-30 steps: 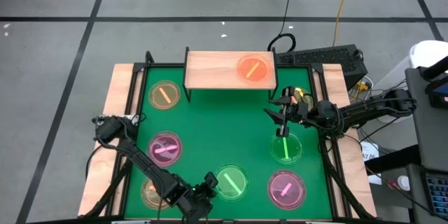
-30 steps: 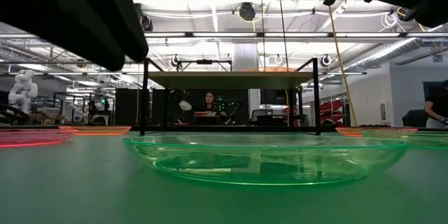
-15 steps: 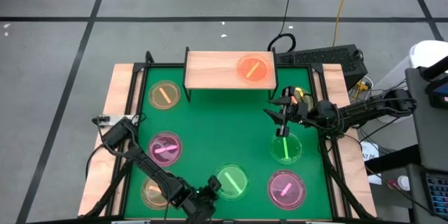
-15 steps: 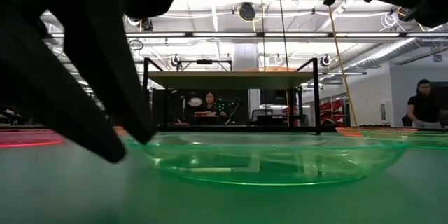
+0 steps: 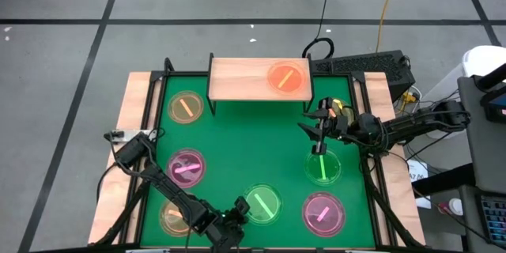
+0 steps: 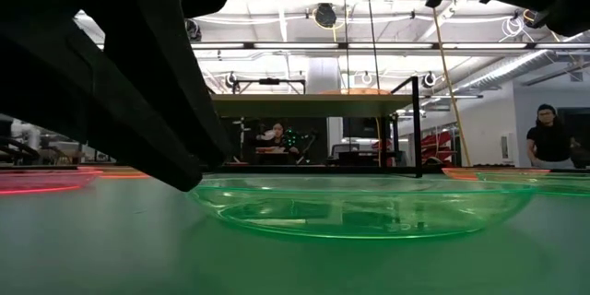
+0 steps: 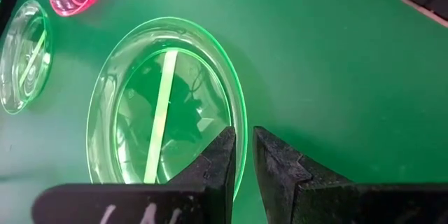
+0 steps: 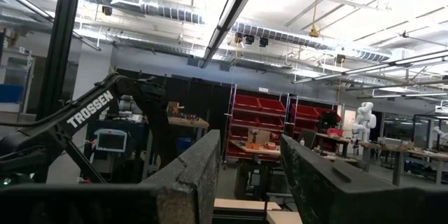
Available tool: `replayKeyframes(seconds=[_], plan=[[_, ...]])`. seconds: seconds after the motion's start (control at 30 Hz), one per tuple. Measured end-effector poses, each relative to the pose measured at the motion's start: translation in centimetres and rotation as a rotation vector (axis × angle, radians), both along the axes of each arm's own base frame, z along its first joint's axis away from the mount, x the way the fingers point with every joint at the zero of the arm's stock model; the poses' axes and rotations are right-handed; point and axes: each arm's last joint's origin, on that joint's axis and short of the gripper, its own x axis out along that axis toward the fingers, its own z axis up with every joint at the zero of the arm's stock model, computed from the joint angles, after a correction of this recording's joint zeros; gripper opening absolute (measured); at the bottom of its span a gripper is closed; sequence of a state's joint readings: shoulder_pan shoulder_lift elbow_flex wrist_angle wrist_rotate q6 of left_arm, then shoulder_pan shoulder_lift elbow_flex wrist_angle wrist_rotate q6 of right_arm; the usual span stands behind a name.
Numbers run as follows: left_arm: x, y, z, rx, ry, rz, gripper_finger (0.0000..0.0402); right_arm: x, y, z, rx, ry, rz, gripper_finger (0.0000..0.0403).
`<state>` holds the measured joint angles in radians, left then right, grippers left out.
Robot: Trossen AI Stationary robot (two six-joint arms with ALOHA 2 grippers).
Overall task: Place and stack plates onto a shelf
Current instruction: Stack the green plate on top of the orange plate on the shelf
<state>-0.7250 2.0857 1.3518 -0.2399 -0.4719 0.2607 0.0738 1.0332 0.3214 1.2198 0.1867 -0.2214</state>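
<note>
A green plate (image 5: 262, 204) rests on its base on the green table near the front edge. My left gripper (image 7: 243, 147) has come slanting down at the plate's left rim (image 7: 243, 122) and is open by a narrow gap. One finger stands inside the plate and one outside. My right gripper (image 5: 318, 129) waits open, raised above a second green plate (image 5: 322, 166) and tipped up toward the room. An orange plate (image 5: 286, 77) lies on the right half of the wooden shelf (image 5: 237, 79). My left gripper straddles the green plate's rim (image 7: 244, 155), with one finger (image 7: 222, 155) over the inside and the other (image 7: 274, 164) outside on the table side. The rim runs through the gap. I cannot tell whether either finger touches it. The plate sits flat on the table.
Other plates lie flat on the table: yellowish (image 5: 185, 107) at far left, pink (image 5: 186, 166) at left, orange (image 5: 172, 217) under my left arm, pink (image 5: 322, 212) at near right. The shelf's black legs (image 6: 413, 129) stand at the far edge. A person (image 6: 550, 138) stands beyond the table.
My left gripper has sunk toward the table and a little toward the green plate, ending with its fingers astride the plate's left rim, then held still. Its finger gap looks unchanged. The plate has moved slightly away from the gripper.
</note>
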Motion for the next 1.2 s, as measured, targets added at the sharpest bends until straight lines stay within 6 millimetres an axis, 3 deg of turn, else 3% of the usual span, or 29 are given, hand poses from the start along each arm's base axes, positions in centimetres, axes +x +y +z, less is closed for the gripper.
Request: replayKeyframes(seconds=[0.47, 0.83, 1.03, 1.2], plan=[[0.3, 0.7, -0.2, 0.004, 0.023, 0.033, 0.0058, 0.0, 0.0, 0.0, 0.0, 0.0, 0.0, 0.0132], [0.8, 1.0, -2.0, 0.047, 0.05, 0.021, 0.0056, 0.0, 0.0, 0.0, 0.0, 0.001, 0.0, 0.0132], [0.9, 1.2, -2.0, 0.058, 0.025, 0.063, 0.0009, 0.0, 0.0, 0.0, 0.0, 0.003, 0.0, 0.0132], [1.2, 1.3, -1.8, 0.06, -0.023, 0.112, 0.0006, 0.0, 0.0, 0.0, 0.0, 0.003, 0.0, 0.0132]])
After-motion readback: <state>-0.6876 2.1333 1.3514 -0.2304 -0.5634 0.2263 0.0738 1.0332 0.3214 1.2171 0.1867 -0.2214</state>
